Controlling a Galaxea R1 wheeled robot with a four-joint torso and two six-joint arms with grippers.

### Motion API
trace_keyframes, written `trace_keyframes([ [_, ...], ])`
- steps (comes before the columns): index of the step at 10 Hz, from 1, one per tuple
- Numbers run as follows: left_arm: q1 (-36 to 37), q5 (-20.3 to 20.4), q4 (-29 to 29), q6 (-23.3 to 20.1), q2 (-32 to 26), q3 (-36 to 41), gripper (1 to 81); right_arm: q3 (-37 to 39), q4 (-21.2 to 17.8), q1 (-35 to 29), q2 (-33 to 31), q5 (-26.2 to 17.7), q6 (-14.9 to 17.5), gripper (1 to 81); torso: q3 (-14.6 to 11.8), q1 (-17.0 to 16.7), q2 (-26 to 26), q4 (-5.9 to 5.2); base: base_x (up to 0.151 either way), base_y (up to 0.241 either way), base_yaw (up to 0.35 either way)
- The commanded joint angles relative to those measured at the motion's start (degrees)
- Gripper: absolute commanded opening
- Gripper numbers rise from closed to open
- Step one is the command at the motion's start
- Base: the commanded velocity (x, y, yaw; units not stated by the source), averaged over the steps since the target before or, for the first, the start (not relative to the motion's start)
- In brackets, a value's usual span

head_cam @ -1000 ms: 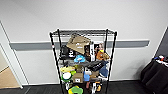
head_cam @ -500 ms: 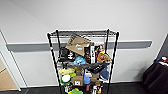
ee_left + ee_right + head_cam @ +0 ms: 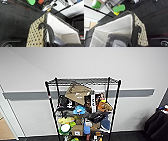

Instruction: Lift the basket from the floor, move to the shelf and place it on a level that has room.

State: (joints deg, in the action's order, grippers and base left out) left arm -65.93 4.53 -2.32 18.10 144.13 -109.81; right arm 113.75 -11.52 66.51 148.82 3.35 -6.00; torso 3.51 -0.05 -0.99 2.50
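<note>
Basket [image 3: 37, 37]: cream and woven, with a dark braided rim and a white cloth inside. In the left wrist view it is up close, above the dark floor [image 3: 15, 21]. In the right wrist view the basket [image 3: 121, 26] is also close.
Handles: a dark loop handle [image 3: 49, 31] sticks up from one short end. Another loop handle [image 3: 135, 33] is at the other end.
Inside the basket: some dark and grey things [image 3: 116, 41] lie in the cloth, too blurry to name.
Left claw: cannot tell if it is wide, narrow, or holding something.
Right claw: cannot tell either.
Shelf [image 3: 51, 109]: a tall black wire rack against a pale wall [image 3: 100, 62], right in front in the head view. Its lower levels are packed with boxes and colourful things.
Top level [image 3: 82, 81]: a flat wire grid across the post tops, bare.
Near the basket: a green and yellow sponge [image 3: 119, 8] sits low on the rack, just past the rim.
</note>
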Motion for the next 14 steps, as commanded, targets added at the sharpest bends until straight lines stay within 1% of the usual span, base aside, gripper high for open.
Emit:
trace_keyframes([
  [1,6.11,-0.06,0.65,0.00,-2.00,0.83,1.0,-1.26,0.71,-5.99,-1.57,-1.07,0.28,1.0,0.00,0.05,0.00,0.00,0.116,0.000,0.000],
  [14,6.03,-0.05,0.65,0.00,-2.17,1.09,1.0,-1.17,0.71,-5.90,-1.48,-1.07,0.28,1.0,0.00,0.05,0.00,0.00,0.115,0.000,0.000],
])
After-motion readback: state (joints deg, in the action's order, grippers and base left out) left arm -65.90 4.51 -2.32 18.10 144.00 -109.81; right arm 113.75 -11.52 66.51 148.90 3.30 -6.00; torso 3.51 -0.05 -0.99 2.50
